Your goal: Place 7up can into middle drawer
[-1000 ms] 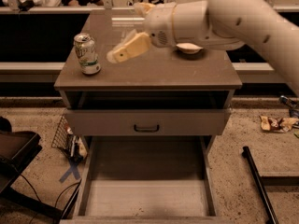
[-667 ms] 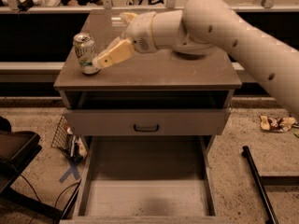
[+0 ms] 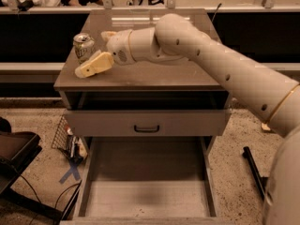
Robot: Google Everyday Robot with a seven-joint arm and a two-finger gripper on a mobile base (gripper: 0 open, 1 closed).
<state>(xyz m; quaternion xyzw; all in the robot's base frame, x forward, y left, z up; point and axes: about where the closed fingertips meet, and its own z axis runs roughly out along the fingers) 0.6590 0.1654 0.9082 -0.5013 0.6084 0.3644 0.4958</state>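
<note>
Upright 7up can point(image 3: 83, 46) stands just beside the spread gripper point(image 3: 94, 52); middle drawer point(image 3: 147, 197) lies open.

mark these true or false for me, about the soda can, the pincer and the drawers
1. The silver-topped green and white soda can stands upright on the flat cabinet top. True.
2. The can lies inside the wide shallow grey drawer. False: that drawer is pulled out and its floor is bare; the can is up on the cabinet top.
3. The pincer is at the can, over the left side of the cabinet top. True.
4. The pincer hangs low over the pulled-out drawer. False: it is up at cabinet-top height, next to the can.
5. The grey drawer front with the dark handle sits above the pulled-out drawer. True.
</note>
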